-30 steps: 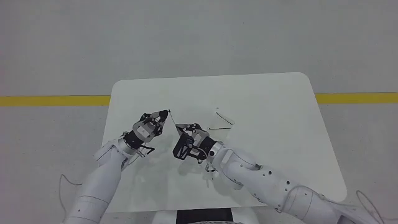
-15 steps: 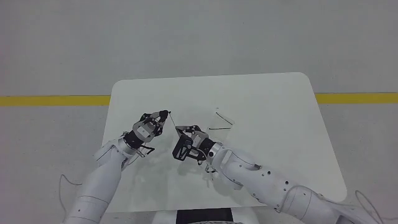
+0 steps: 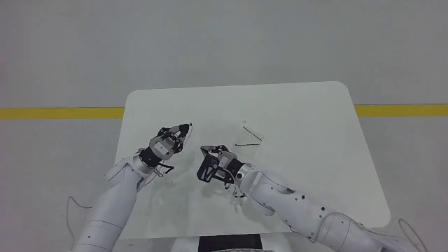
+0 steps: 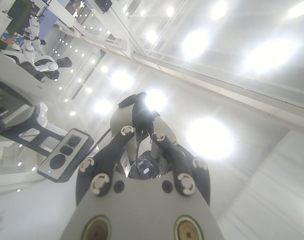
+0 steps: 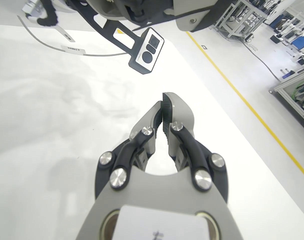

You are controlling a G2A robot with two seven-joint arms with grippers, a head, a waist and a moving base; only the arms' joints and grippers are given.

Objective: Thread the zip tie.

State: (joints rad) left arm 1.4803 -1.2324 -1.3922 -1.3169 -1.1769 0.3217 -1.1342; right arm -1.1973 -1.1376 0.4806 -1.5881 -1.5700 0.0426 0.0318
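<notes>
- Over the near left part of the counter [image 3: 301,112], your right claw [image 5: 163,107] has come down a little since a second ago. The left claw has barely shifted.
- From above, the thin dark line that ran from the left claw's tip toward the right claw a second ago now bends back alongside the left claw.
- Your left wrist view shows this from closer up. The left claw's fingers are drawn together, with a thin dark strip, the zip tie [image 4: 137,148], running down between them toward the palm.
- Your right wrist view shows the right claw pressed fully closed, pad against pad, with nothing between them. It hangs well above the bare counter.
- Ahead of the right claw, the left arm's wrist and its camera bracket [image 5: 147,51] hang across the view.
- Two loose ties [image 3: 250,138] lie in a V near the counter's middle, apart from both claws.
</notes>
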